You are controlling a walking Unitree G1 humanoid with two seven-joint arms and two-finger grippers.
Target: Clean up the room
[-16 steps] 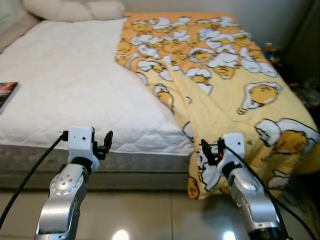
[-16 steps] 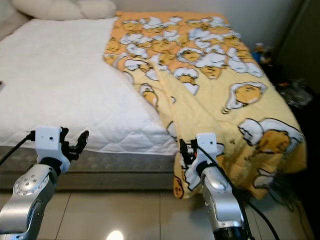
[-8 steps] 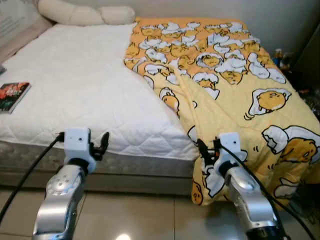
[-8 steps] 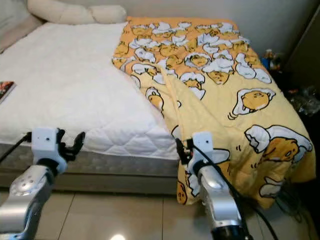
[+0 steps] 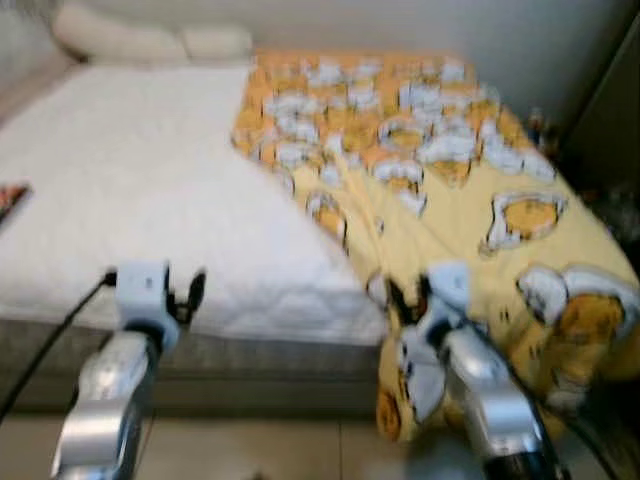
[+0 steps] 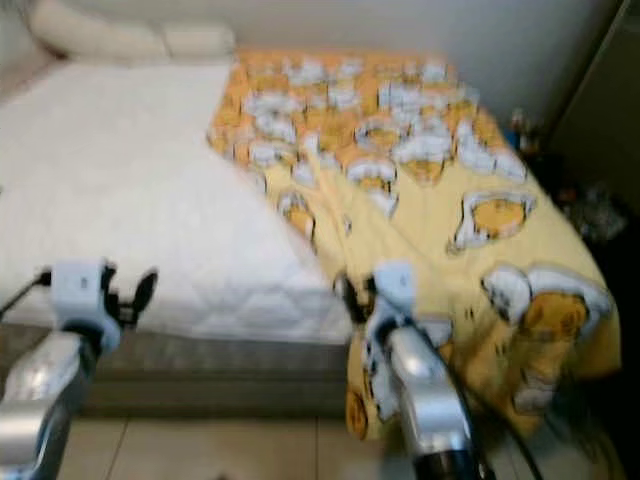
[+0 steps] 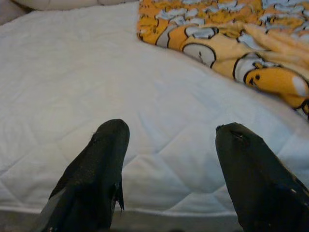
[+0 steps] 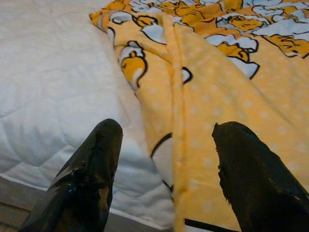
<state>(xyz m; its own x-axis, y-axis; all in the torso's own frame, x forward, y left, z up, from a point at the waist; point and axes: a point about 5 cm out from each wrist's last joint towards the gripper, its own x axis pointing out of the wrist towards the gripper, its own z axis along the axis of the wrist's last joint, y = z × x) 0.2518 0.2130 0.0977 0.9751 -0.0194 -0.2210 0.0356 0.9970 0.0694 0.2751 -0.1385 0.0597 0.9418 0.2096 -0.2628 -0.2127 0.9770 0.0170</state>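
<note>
A yellow blanket [image 5: 450, 170] printed with cartoon eggs covers the right half of a bed and hangs over its foot edge. The bare white quilted mattress [image 5: 130, 180] takes up the left half. My left gripper [image 5: 186, 295] is held open in front of the mattress's foot edge, nothing between its fingers [image 7: 104, 145]. My right gripper [image 5: 408, 298] stands open before the blanket's folded inner edge [image 8: 176, 96], where it meets the mattress, and holds nothing. Both eye views are blurred.
Cream pillows [image 5: 150, 40] lie at the head of the bed. A small dark book [image 5: 10, 200] rests at the mattress's far left edge. Dark furniture and clutter [image 5: 610, 130] stand to the right of the bed. Tiled floor [image 5: 250, 450] lies below my arms.
The whole picture has shifted and blurred, so the camera has moved. Both arms keep the same raised pose with open fingers. Nothing on the bed has moved.
</note>
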